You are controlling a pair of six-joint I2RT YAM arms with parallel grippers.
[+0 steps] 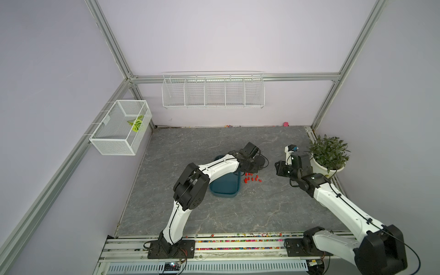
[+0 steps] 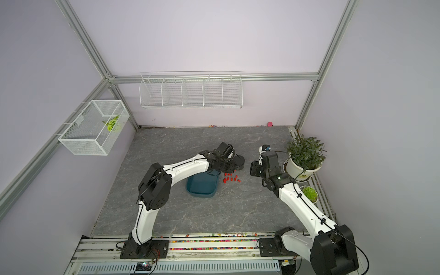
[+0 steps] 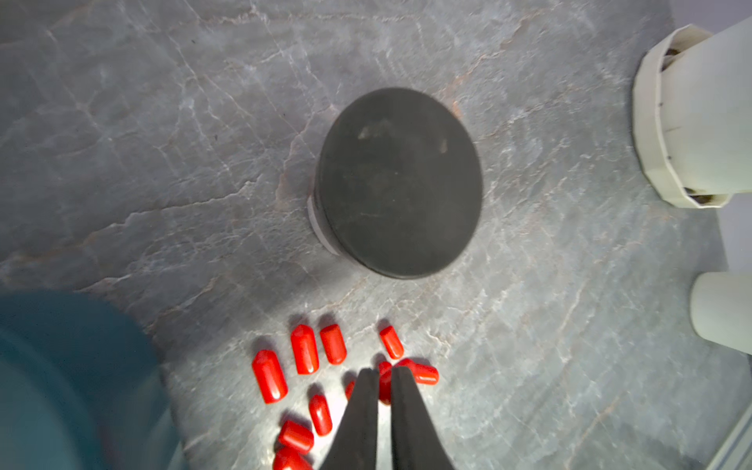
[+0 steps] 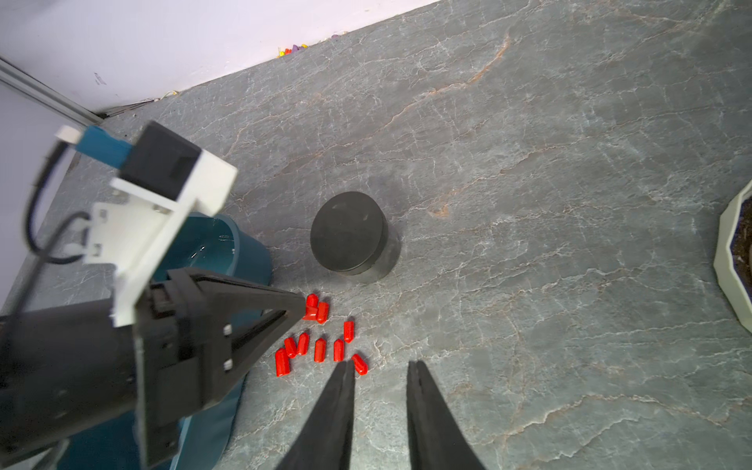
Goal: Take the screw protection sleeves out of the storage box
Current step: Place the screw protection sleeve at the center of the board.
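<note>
Several red screw protection sleeves [image 4: 320,350] lie on the grey table just outside the storage box [image 4: 215,248], a teal tub whose visible inside is bare. In both top views the sleeves [image 1: 251,177] [image 2: 230,178] are scattered by the far right corner of the storage box [image 1: 225,188] [image 2: 202,187]. My left gripper [image 3: 382,372] is low over this cluster, shut on one sleeve [image 3: 385,386] pinched between its tips. In the right wrist view the left gripper [image 4: 303,311] touches the pile's far end. My right gripper [image 4: 380,364] hovers open and holds nothing, well to the right of the sleeves.
A black round canister [image 3: 398,183] [image 4: 350,232] stands just beyond the sleeves. A white plant pot [image 1: 328,166] sits at the right edge, with a small succulent [image 2: 309,194] nearer the front. White wire baskets [image 1: 213,91] [image 1: 121,127] hang on the walls. Coloured beads [image 1: 238,241] fill the front rail.
</note>
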